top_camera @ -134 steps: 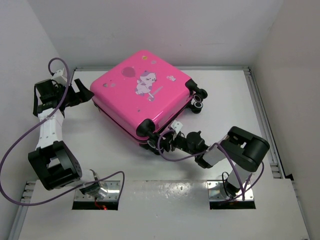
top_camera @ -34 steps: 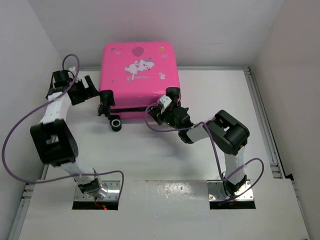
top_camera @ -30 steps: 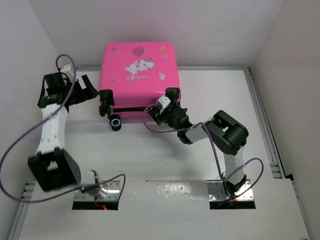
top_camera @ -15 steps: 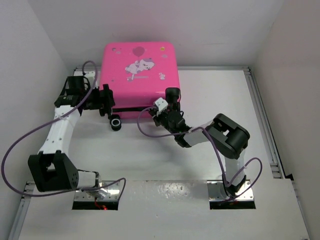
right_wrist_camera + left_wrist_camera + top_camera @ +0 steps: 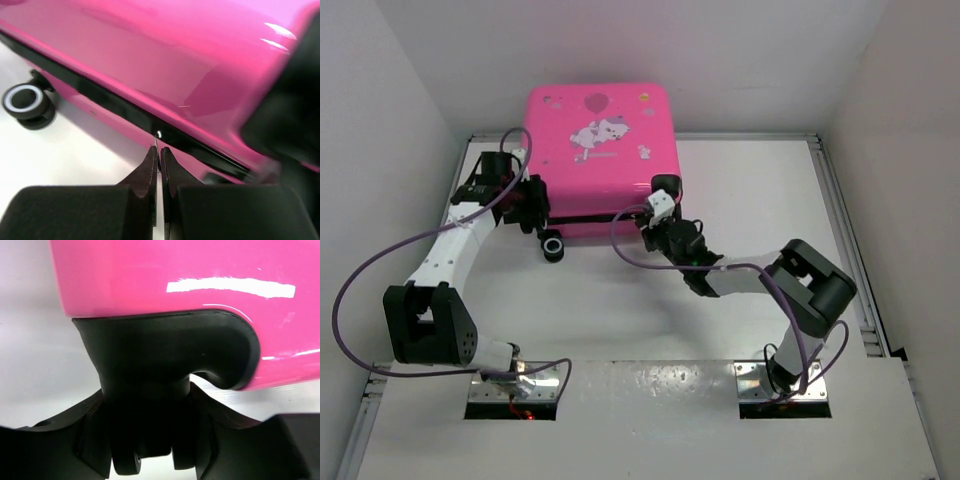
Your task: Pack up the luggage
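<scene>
The pink luggage (image 5: 600, 150) lies closed at the back of the table, cartoon print up. My left gripper (image 5: 533, 200) is at its front left corner. In the left wrist view the fingers (image 5: 45, 450) sit on either side of the black wheel mount (image 5: 165, 355), closed against the wheel. My right gripper (image 5: 653, 218) is at the front seam near the right corner. In the right wrist view it (image 5: 159, 155) is shut on the thin metal zipper pull (image 5: 156, 142) on the black zip track (image 5: 100, 97).
A second black wheel (image 5: 553, 245) sticks out in front of the case and shows in the right wrist view (image 5: 22, 102). White walls close in the back and both sides. The white table (image 5: 620, 320) lies between the case and the arm bases.
The luggage turned square earlier and now stays still. My left gripper moved right from beside the case onto its front left wheel. My right arm's elbow swung right, with the gripper staying at the seam.
</scene>
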`<state>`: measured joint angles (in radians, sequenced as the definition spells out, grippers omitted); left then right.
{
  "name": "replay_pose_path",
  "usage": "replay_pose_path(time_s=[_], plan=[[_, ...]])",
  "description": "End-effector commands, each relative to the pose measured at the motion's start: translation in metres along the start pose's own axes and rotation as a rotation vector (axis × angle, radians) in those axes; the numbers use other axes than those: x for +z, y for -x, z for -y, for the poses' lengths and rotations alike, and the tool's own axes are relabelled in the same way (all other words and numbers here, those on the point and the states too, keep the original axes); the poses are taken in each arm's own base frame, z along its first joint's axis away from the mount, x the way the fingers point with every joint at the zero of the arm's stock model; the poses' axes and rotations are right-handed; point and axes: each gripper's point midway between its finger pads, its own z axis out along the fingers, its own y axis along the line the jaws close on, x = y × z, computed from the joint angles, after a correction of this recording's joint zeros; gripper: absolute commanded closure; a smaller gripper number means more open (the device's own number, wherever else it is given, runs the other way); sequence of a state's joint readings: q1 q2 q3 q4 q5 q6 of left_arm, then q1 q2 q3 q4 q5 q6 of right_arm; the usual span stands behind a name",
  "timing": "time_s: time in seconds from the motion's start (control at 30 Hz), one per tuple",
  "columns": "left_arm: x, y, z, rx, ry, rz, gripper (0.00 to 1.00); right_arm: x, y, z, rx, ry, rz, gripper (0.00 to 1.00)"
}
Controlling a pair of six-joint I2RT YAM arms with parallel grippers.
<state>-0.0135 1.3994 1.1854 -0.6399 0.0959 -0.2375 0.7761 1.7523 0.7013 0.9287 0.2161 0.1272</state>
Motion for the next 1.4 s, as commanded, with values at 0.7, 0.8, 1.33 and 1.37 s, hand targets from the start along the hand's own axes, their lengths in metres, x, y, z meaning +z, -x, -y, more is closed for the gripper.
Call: replay_pose_path(time_s=[0.7,0.8,1.33,1.37], plan=[[0.044,0.015,-0.092,-0.158,0.178,-0.071,1.00,-0.067,-0.022,0.180,0.042,-0.391,-0.021,1.00],[0.052,0.018,-0.101,-0.143,0.198,-0.089,1.00,-0.061,-0.017,0.202,0.042,-0.415,0.005,1.00],[0.095,0.066,-0.095,-0.001,0.130,-0.073,1.00,0.025,0.040,0.207,0.287,0.051,0.151,0.74],[0.095,0.066,-0.095,-0.001,0.129,-0.073,1.00,0.020,0.047,0.196,0.306,0.098,0.160,0.69]])
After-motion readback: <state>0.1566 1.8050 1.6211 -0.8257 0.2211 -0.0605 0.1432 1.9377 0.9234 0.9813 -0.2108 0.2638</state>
